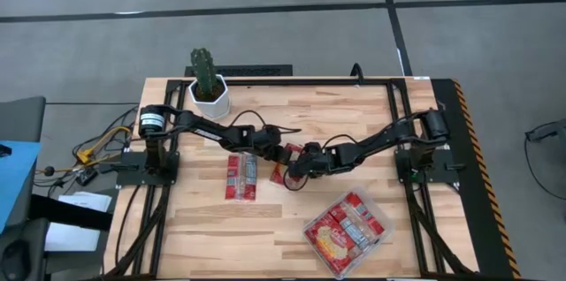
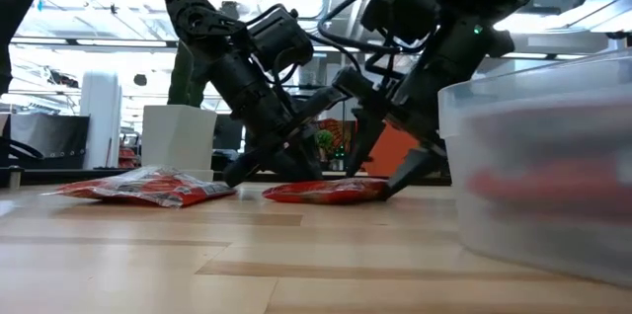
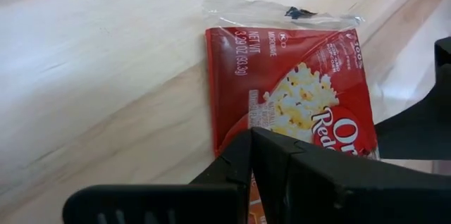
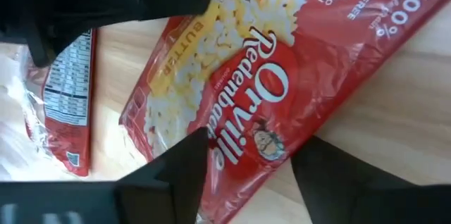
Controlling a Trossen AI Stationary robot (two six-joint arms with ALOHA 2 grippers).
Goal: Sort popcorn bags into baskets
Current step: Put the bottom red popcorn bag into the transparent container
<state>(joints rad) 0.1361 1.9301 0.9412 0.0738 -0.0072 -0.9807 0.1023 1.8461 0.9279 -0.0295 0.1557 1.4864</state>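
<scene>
A wide red popcorn bag with a pale yellow centre [image 1: 282, 173] [image 2: 326, 191] [image 3: 296, 83] [image 4: 282, 62] lies flat on the table's middle. My left gripper [image 1: 279, 151] [image 2: 245, 171] [image 3: 250, 139] is shut, and its tips are down on the bag's left part. My right gripper [image 1: 297, 167] [image 2: 385, 171] [image 4: 257, 168] is open and points down, one finger on each side of the bag's right part. Another bag lies to the left. The clear tray [image 1: 308, 226] [image 2: 533, 176] holds several bags near the front edge. My left gripper's shut fingertips [image 3: 246, 146] sit on the bag's red face beside its long edge [image 3: 218, 136], coming slanting down from the table's left. The bag stays flat on the wood. My right gripper's open fingers [image 4: 187, 160] stand across the bag; whether they touch it, I cannot tell.
The white cactus pot [image 1: 210, 94] [image 2: 178, 136] stands at the far left of the table. Black frame rails [image 1: 398, 113] run along the table's sides. Bare wood lies between the middle bag and the tray, and along the near left.
</scene>
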